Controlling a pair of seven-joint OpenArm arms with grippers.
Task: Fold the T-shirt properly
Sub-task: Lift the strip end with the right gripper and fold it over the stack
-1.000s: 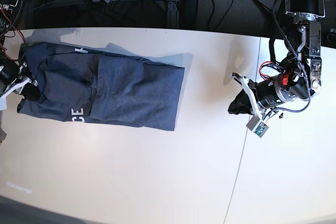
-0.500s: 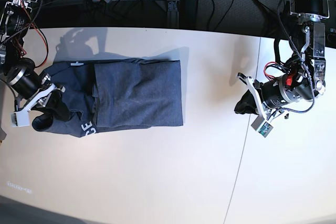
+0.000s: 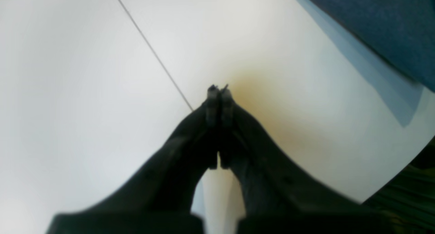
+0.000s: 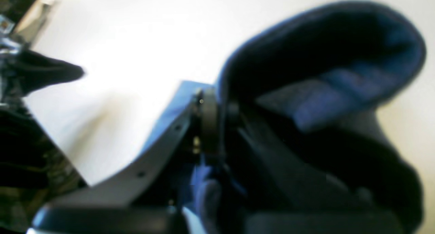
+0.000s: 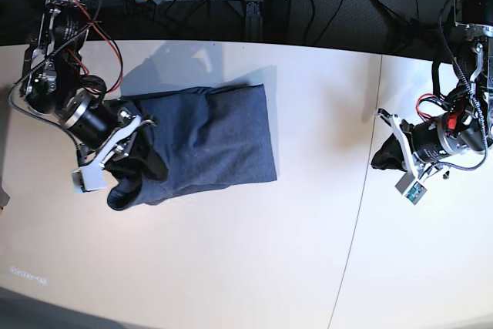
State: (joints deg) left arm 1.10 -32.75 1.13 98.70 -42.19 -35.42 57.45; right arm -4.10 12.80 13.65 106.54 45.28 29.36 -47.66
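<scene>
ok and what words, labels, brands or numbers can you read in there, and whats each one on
No text reads clearly.
Faint mark on the table, near its front left corner: too small to read.
T-shirt: no lettering readable on the parts in view.

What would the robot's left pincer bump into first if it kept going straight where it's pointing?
Probably the white table: the left pincer points down at a bare patch of it, with the shirt off to one side. How far down it is, I can't tell.
</scene>
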